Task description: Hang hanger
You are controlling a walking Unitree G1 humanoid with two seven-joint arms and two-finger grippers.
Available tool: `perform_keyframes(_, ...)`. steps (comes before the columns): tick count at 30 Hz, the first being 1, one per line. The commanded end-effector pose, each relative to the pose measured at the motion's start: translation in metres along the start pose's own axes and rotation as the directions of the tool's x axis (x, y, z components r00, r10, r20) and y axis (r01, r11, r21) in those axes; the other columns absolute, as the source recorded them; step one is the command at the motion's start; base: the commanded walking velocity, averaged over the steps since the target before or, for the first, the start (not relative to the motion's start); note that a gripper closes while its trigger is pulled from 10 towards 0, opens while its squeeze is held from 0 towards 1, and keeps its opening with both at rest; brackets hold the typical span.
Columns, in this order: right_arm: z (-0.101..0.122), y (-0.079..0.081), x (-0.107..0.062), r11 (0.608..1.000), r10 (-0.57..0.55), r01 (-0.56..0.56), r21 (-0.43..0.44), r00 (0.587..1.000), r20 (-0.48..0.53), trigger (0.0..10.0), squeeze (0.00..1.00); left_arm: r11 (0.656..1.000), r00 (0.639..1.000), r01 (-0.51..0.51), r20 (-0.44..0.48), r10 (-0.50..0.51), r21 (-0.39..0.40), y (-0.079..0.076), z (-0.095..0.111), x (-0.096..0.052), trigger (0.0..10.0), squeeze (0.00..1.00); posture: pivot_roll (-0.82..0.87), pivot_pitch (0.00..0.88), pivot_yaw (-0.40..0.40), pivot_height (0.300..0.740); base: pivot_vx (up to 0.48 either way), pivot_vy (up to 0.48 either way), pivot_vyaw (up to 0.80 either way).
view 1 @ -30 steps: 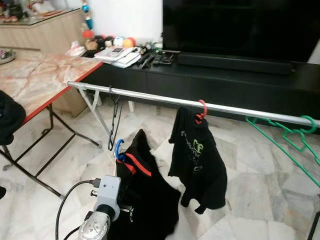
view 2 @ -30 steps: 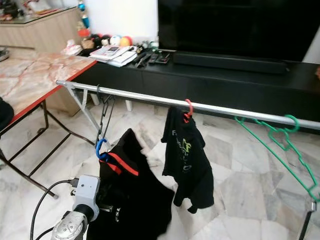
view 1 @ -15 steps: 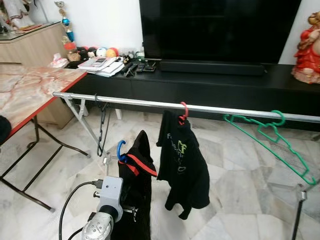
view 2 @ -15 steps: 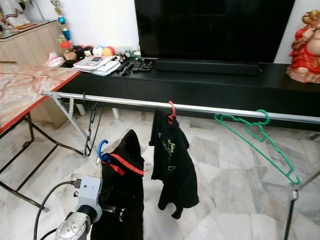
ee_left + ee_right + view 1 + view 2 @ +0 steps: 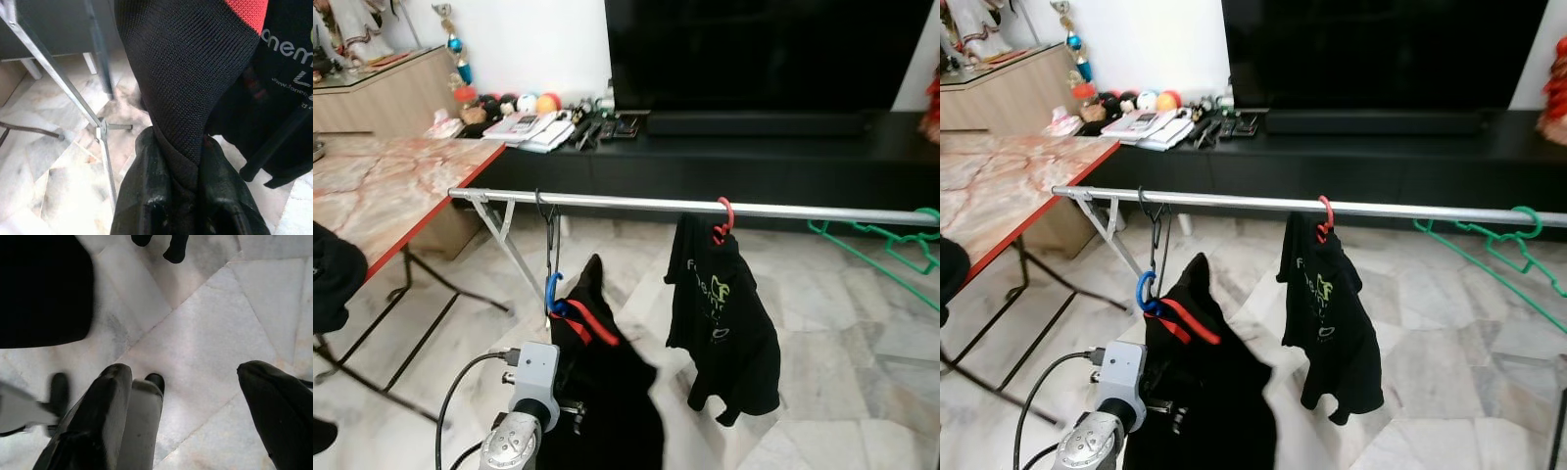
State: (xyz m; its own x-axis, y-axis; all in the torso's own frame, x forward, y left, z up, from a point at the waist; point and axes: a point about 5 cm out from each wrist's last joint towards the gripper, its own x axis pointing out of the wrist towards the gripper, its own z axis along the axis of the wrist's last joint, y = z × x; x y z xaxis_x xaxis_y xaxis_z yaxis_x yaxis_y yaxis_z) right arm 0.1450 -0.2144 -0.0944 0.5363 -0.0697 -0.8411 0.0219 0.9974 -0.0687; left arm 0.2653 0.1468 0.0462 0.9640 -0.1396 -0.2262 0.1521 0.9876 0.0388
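Blue-hooked hanger [image 5: 551,291], shirt-draped, its frame hidden, in left hand [image 5: 177,169].

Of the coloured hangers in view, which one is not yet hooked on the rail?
The blue hanger, carrying the black garment clamped in the left gripper. The red hanger and green hanger already hang on the rail.

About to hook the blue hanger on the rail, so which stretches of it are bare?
Rail is bare between the empty black hanger and the red hanger, and again between the red one and the green hanger. The blue hanger sits beside the black one, where it's tight.
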Motion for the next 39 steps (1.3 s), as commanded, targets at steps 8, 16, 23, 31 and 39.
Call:
perform_keyframes(8, 0.0, 0.013, 0.001, 0.999, 0.033, -0.032, 0.013, 0.999, -0.005, 10.0, 0.0, 0.999, 0.999, -0.036, 0.028, 0.036, 0.005, 0.012, 0.007, 0.0, 10.0, 0.0, 0.04, 0.035, 0.046, 0.74, 0.0, 0.48, 0.0)
perform_keyframes(16, 0.0, 0.013, 0.001, 0.999, 0.034, -0.034, 0.012, 0.999, -0.005, 10.0, 0.0, 1.0, 0.999, -0.028, 0.039, 0.027, 0.012, 0.011, 0.009, 0.001, 10.0, 0.0, 0.04, 0.037, 0.047, 0.74, 0.0, 0.341, 0.0)
perform_keyframes(23, 0.0, 0.013, 0.001, 0.999, 0.034, -0.034, 0.013, 0.999, -0.004, 10.0, 0.0, 1.0, 0.999, -0.009, 0.035, 0.008, 0.021, 0.008, 0.008, 0.0, 10.0, 0.0, 0.04, 0.04, 0.047, 0.74, 0.0, 0.0, 0.0)
perform_keyframes(31, 0.0, 0.014, 0.001, 0.999, 0.035, -0.035, 0.014, 0.999, -0.003, 10.0, 0.0, 0.999, 0.998, 0.035, 0.044, -0.036, 0.011, 0.002, 0.009, 0.0, 10.0, 0.0, 0.04, 0.041, 0.049, 0.74, 0.0, 0.0, 0.0)
perform_keyframes(39, 0.0, 0.014, 0.001, 0.999, 0.035, -0.035, 0.016, 0.999, -0.003, 10.0, 0.0, 0.999, 0.998, 0.048, 0.044, -0.048, 0.009, 0.0, 0.009, -0.001, 10.0, 0.0, 0.04, 0.041, 0.051, 0.74, 0.0, 0.0, 0.0)
